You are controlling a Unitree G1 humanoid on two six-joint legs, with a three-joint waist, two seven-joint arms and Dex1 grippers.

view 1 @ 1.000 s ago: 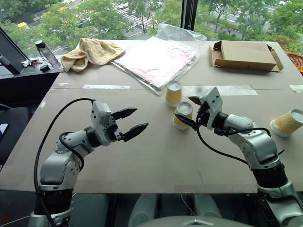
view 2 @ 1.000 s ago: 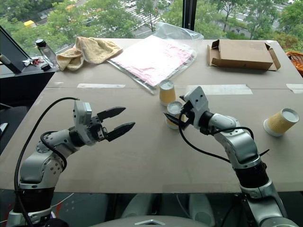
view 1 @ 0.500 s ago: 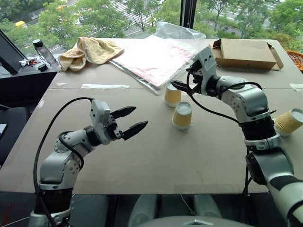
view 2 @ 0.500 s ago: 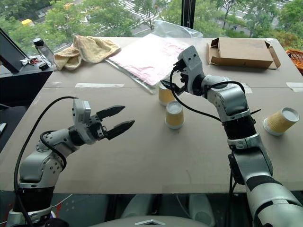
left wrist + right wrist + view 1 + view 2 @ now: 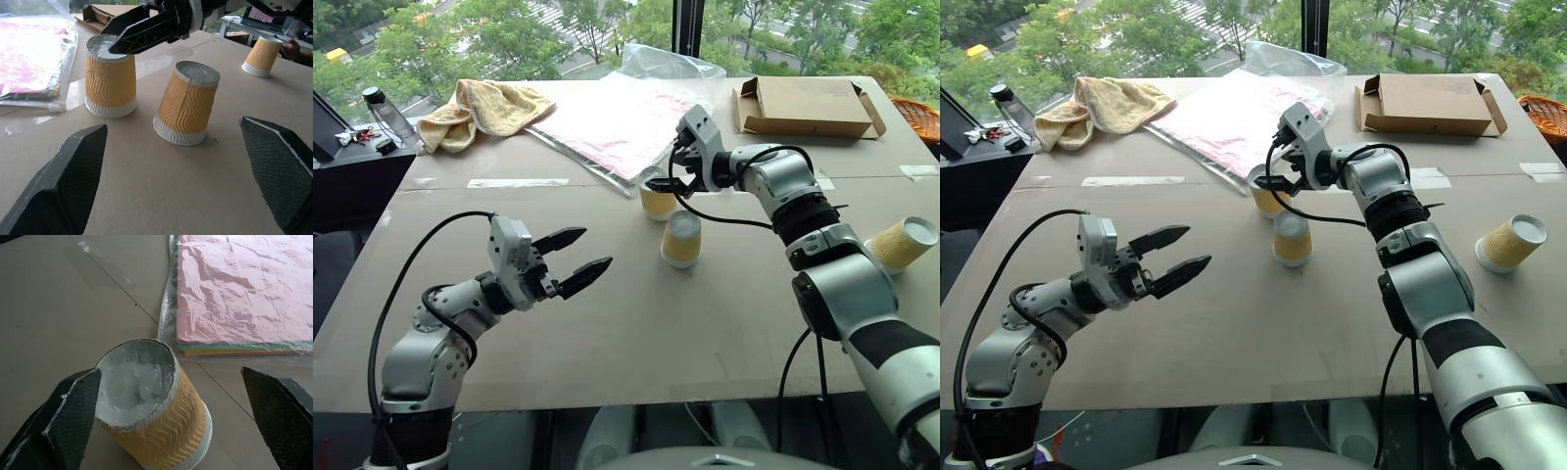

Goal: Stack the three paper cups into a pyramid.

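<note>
- My right tool (image 5: 668,168) hangs just above the far cup (image 5: 657,199), fingers spread wide and empty; in the right wrist view the cup's upturned base sits between them, near one finger (image 5: 58,416).
- That far cup stands upside down on the surface (image 5: 636,323), close to the edge of the plastic-bagged pink sheets (image 5: 622,117).
- The near cup (image 5: 681,239) also stands upside down, just beside the far one but apart from it; in the left wrist view it looks slightly tilted.
- The third cup (image 5: 901,245) stands upside down well off to my right, its open mouth facing down.
- My left tool (image 5: 576,259) hovers over the surface on the near left, wide and holding nothing, pointing toward the near and far cups.
- Farther back I see a yellow towel (image 5: 475,108), a flattened cardboard box (image 5: 803,103) and a bottle (image 5: 384,110) on the side ledge.
</note>
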